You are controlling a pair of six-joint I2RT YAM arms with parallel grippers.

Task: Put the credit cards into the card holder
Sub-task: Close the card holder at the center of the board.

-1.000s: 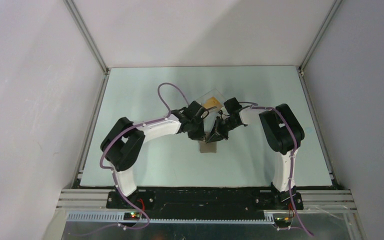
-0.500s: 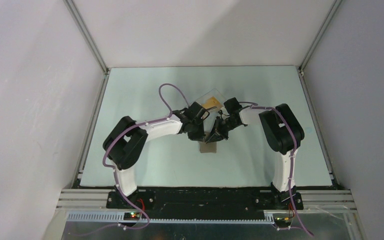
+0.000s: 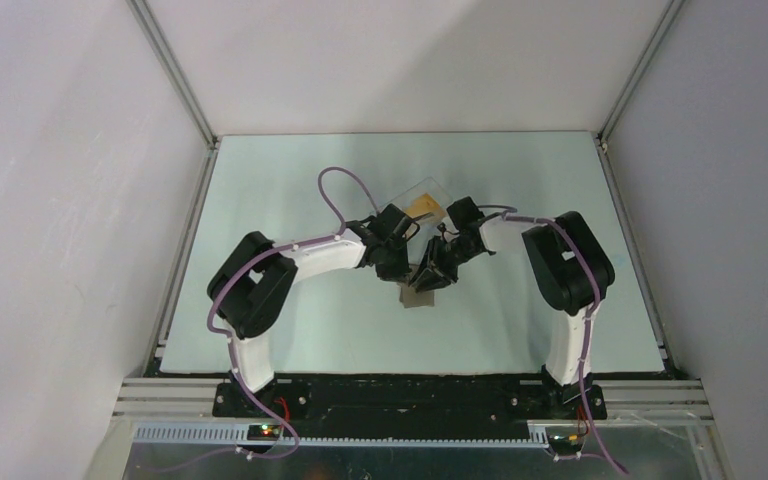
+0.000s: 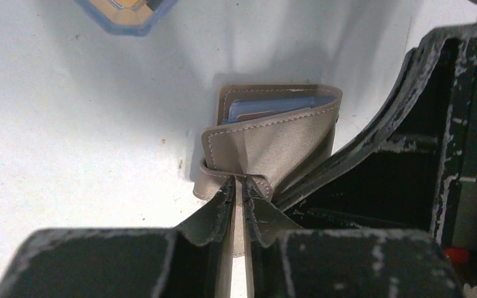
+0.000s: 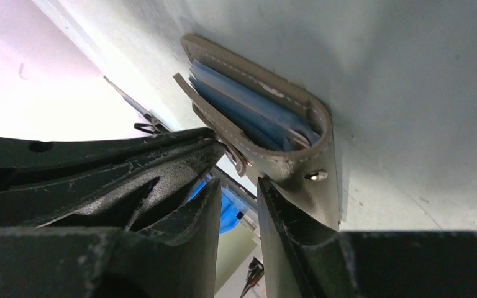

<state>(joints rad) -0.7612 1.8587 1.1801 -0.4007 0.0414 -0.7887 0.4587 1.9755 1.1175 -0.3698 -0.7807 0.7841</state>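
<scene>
The grey-taupe card holder (image 3: 417,296) stands partly folded on the table between both arms. My left gripper (image 4: 243,181) is shut on a thin flap at the card holder's (image 4: 273,143) near edge. Bluish flat edges show inside the fold; I cannot tell whether they are cards or pocket lining. My right gripper (image 5: 239,183) is open with a narrow empty gap, its right finger against the card holder (image 5: 298,155) near the metal snap. In the top view the left gripper (image 3: 397,268) and right gripper (image 3: 430,278) meet over it. One orange-gold credit card (image 3: 422,206) lies in a clear box.
The clear plastic box (image 3: 428,192) sits just behind the two grippers, its corner visible in the left wrist view (image 4: 127,15). The right arm's black finger (image 4: 404,124) crowds the card holder's right side. Walls and metal rails enclose the pale table (image 3: 290,180).
The right gripper's jaws have parted from shut and it has shifted slightly up. The left gripper keeps its hold on the flap.
</scene>
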